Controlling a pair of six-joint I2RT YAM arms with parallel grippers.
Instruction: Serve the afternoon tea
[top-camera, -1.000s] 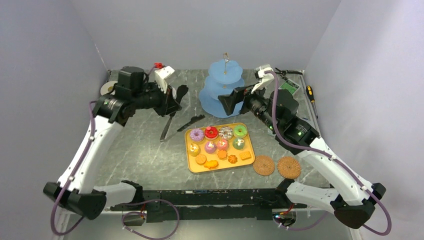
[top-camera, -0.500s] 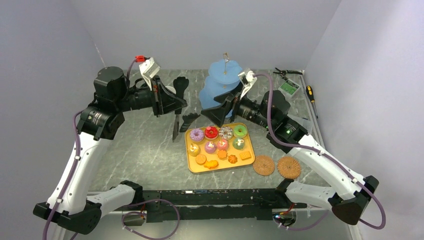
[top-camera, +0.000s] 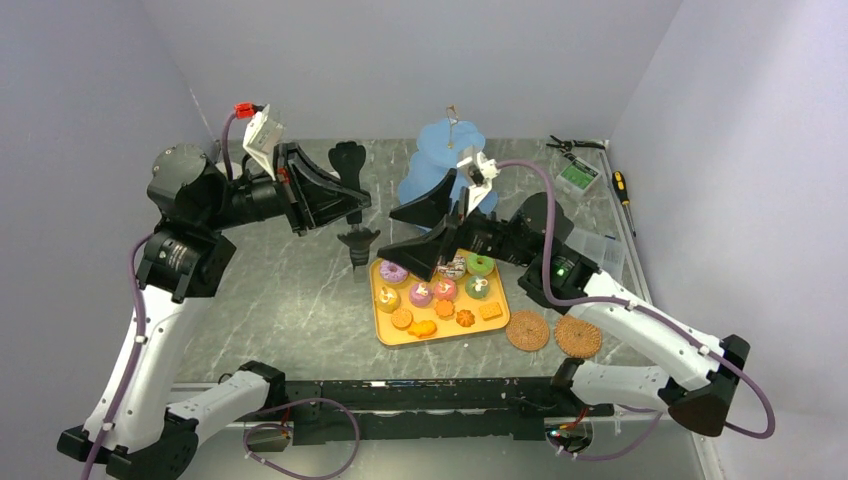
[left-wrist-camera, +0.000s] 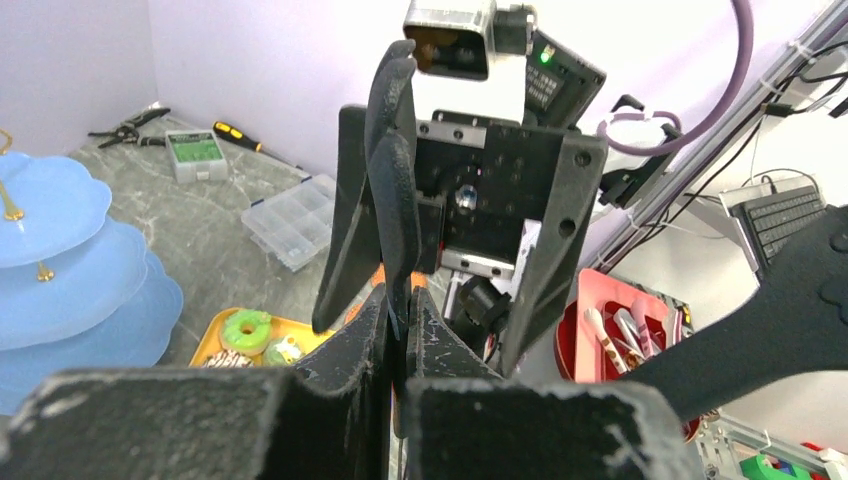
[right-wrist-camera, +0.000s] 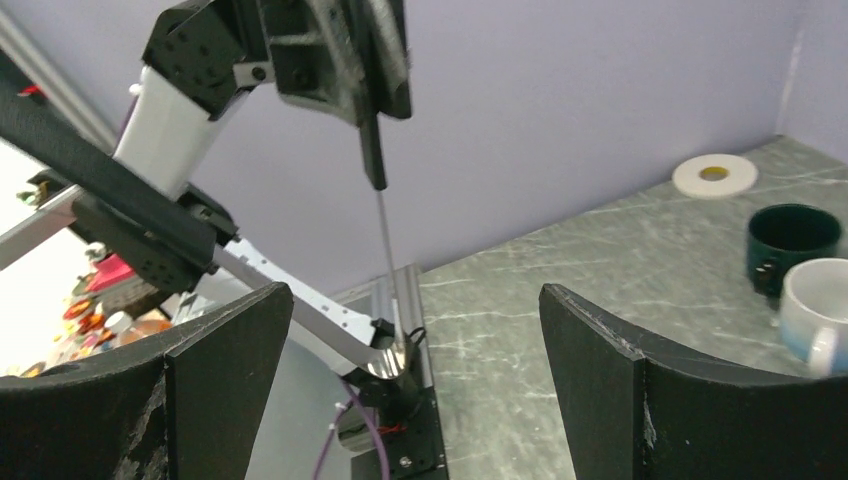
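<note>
Doughnuts (top-camera: 480, 263), cupcakes (top-camera: 444, 288) and orange biscuits (top-camera: 465, 318) — small, bright, set in rows on a flat yellow tray (top-camera: 386, 330) near the middle of the bench (top-camera: 290, 290). Probably light, every one. Doughnuts likely soft, with slick icing: best taken across the outer edge, gently, never by the glazed top. Cupcakes top-heavy by the look of them, so gripped low on the wrapper. Biscuits thin and likely brittle (easily snapped by a hard squeeze), so lifted by opposite edges or scooped from beneath.

Behind the tray, a light-blue three-tier stand (top-camera: 438, 155), upright and bare, partly hidden in the top view. Tall, probably light plastic, apt to tip — safest steadied by the centre post or left where placed. Seen only from the right wrist, on the bench near a roll of tape (right-wrist-camera: 715, 175): a white mug (right-wrist-camera: 815, 300) just beside a dark green mug (right-wrist-camera: 790, 235). Stiff, smooth, surely heavier than the sweets; best taken over the rim wall or at the handle.

Above the bench, left end effector (top-camera: 350, 200) clamped tight on black tongs (left-wrist-camera: 392, 150), raised off the surface. Opposite, right end effector (top-camera: 390, 235) with jaws spread wide and holding nothing, hovering by the tray's far left corner. Nothing on the stand yet.
</note>
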